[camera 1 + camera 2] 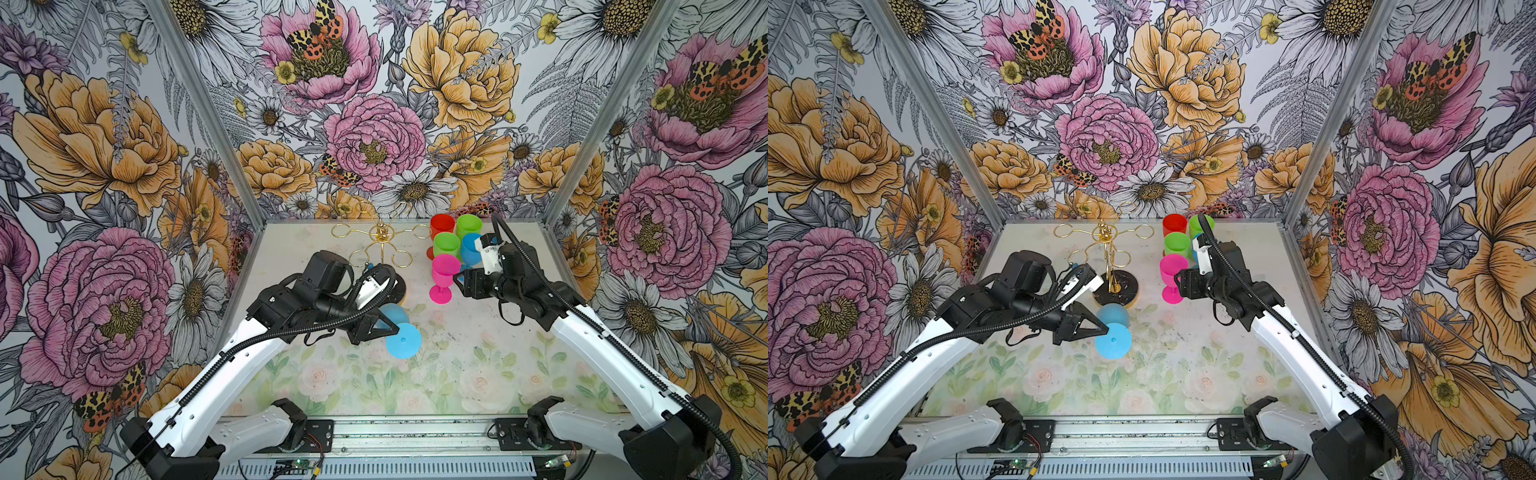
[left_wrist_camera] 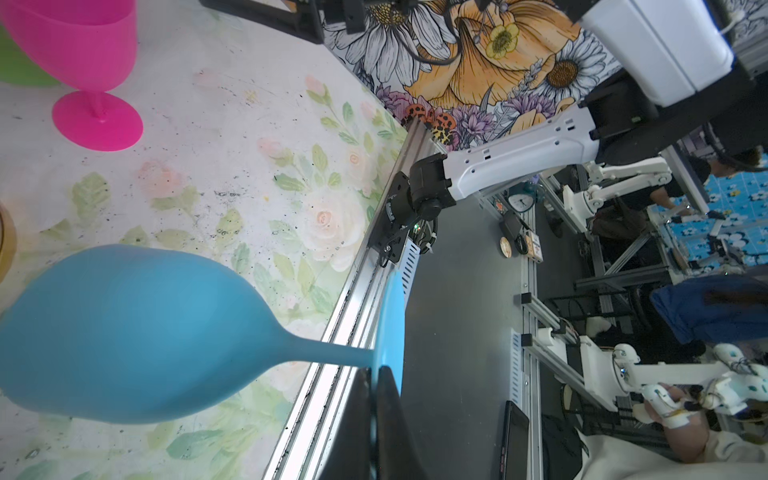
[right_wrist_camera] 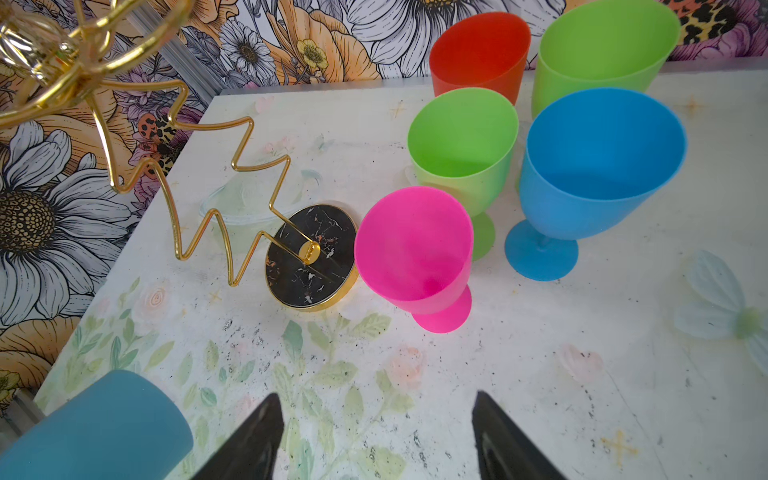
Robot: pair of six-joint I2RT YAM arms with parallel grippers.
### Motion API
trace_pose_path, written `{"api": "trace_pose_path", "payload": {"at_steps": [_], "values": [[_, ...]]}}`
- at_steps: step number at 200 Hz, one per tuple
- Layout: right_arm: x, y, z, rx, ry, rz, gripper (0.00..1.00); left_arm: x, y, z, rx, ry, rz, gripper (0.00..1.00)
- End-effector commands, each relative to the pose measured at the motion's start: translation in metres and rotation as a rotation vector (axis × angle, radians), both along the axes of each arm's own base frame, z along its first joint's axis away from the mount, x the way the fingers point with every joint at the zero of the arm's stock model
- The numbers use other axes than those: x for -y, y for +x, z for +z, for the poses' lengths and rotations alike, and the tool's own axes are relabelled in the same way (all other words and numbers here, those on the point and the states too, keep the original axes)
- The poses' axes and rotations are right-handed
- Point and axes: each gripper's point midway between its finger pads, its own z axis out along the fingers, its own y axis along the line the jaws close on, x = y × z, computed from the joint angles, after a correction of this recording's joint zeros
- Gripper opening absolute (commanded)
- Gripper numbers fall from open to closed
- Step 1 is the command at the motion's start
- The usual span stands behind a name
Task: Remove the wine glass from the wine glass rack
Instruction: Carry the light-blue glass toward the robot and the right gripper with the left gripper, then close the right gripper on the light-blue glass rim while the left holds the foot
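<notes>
The left pincer (image 1: pixel 1105 330) is clamped shut on the rim of the flat round foot of the blue wine glass (image 1: pixel 1115 343). The glass is carried clear of the wine glass rack (image 1: pixel 383 235), in front of the rack's black marbled base and over the table (image 1: pixel 478 365). In both top views the foot faces up and the bowl points down and back toward the rack. This attitude is judged to follow from hanging storage, where the foot is the part a pincer can reach from the side. The bowl's lip does not touch the table. Every gold wire loop that is visible stands empty, so the removal itself is judged done and only setting the glass down remains. The right pincer (image 3: pixel 376 399) is spread wide and holds nothing. It hangs just beside the pink wine glass (image 3: pixel 415 249), at the front of a group of upright red, green and blue glasses, and is probably getting ready to grip a glass. The carried glass is opaque matte sky-blue and looks like plastic. It has a rounded tulip bowl, a slim stem and a thin disc foot, with no visible damage.
</notes>
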Motion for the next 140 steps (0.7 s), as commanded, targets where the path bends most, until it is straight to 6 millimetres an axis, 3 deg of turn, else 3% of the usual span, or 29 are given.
{"api": "trace_pose_path", "payload": {"at_steps": [1, 54, 89, 140], "values": [[-0.002, -0.004, 0.001, -0.031, 0.008, -0.001, 0.73, 0.017, 0.003, -0.002, 0.177, -0.012, -0.061, 0.0], [-0.007, -0.013, 0.007, -0.095, 0.011, 0.037, 0.71, 0.034, 0.033, -0.024, 0.419, 0.029, -0.025, 0.0], [-0.023, -0.019, 0.008, -0.163, 0.047, 0.116, 0.7, 0.037, 0.038, -0.048, 0.562, 0.072, -0.07, 0.0], [-0.033, -0.022, 0.013, -0.194, 0.076, 0.169, 0.7, 0.036, 0.026, -0.07, 0.788, 0.13, -0.175, 0.0]]}}
